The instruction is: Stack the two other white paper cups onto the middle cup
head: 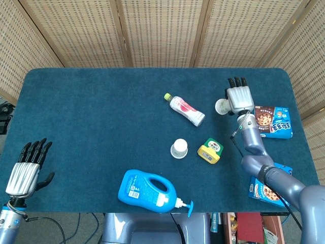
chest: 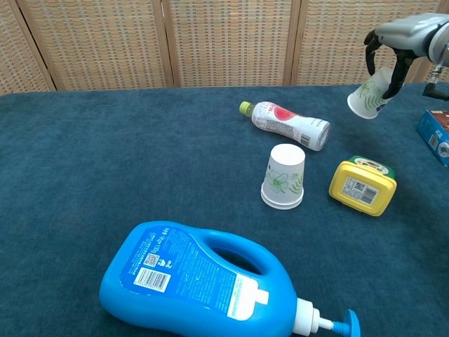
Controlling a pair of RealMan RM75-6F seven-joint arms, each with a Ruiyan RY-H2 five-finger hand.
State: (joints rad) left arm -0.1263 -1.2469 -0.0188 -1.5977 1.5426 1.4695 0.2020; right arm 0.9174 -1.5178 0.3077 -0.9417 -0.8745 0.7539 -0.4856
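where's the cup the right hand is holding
In the chest view the held cup is at upper right, tilted in the right hand, beyond the yellow container.

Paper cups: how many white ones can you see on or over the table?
2. One paper cup stands upside down mid-table, beside the yellow box. The other cup is tilted in the right robot hand. A third may be hidden.
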